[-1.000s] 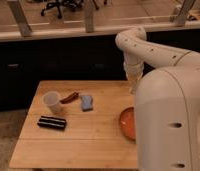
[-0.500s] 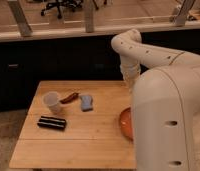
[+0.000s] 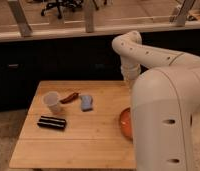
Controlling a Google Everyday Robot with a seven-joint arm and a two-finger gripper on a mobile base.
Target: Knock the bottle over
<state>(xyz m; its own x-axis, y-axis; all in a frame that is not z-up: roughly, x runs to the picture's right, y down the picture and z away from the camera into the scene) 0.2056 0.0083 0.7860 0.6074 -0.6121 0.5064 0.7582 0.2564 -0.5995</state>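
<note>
No upright bottle shows. A slim brown-orange object (image 3: 69,97) lies flat on the wooden table (image 3: 78,145), between a white cup (image 3: 52,102) and a blue sponge (image 3: 86,102); I cannot tell if it is the bottle. My gripper (image 3: 127,80) hangs from the bent white arm (image 3: 158,60) over the table's far right edge. It is to the right of those objects and apart from them, and the arm's thick lower segment mostly hides it.
A black flat packet (image 3: 52,122) lies at the front left of the table. An orange bowl (image 3: 125,123) sits at the right edge, partly behind the arm. A dark counter runs behind the table.
The arm has swung a little to the left and closer, so its bulk covers more of the right side and the gripper. The objects on the table have not moved.
</note>
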